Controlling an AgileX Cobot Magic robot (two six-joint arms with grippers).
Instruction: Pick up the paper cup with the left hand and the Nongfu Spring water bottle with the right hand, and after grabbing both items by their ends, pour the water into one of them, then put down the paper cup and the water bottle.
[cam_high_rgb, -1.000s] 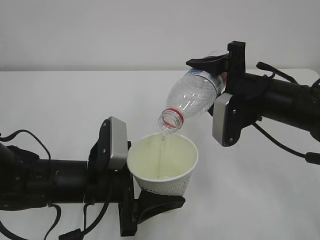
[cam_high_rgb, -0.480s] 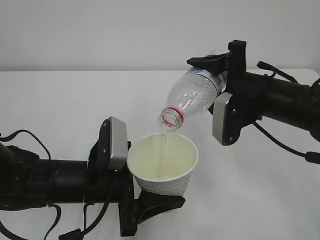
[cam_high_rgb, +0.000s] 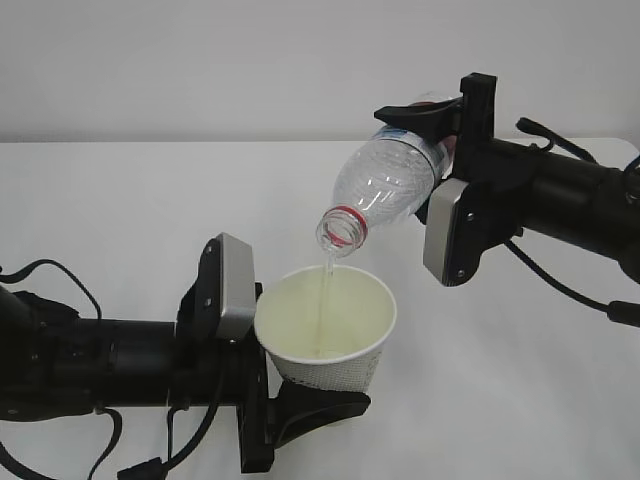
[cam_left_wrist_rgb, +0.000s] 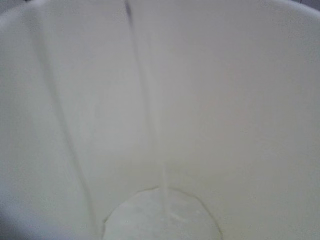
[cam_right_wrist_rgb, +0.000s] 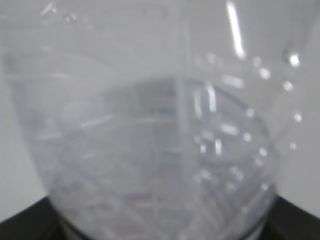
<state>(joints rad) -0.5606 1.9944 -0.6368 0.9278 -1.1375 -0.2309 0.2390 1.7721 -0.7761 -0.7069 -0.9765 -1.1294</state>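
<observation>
Bottle (cam_high_rgb: 385, 190) mouth down-left, over cup (cam_high_rgb: 325, 330)

A plain white table (cam_high_rgb: 130, 210) carries the scene.

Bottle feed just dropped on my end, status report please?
Right claw holds tilted bottle. Left claw holds cup. Water streaming into cup. Nothing in the way.

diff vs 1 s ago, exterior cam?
The right hand rose slightly, lifting the Nongfu Spring water bottle; its mouth now sits a bit higher above the paper cup. Unchanged: the water still streams into the cup, the left hand keeps holding the cup in place, nothing released.
</observation>
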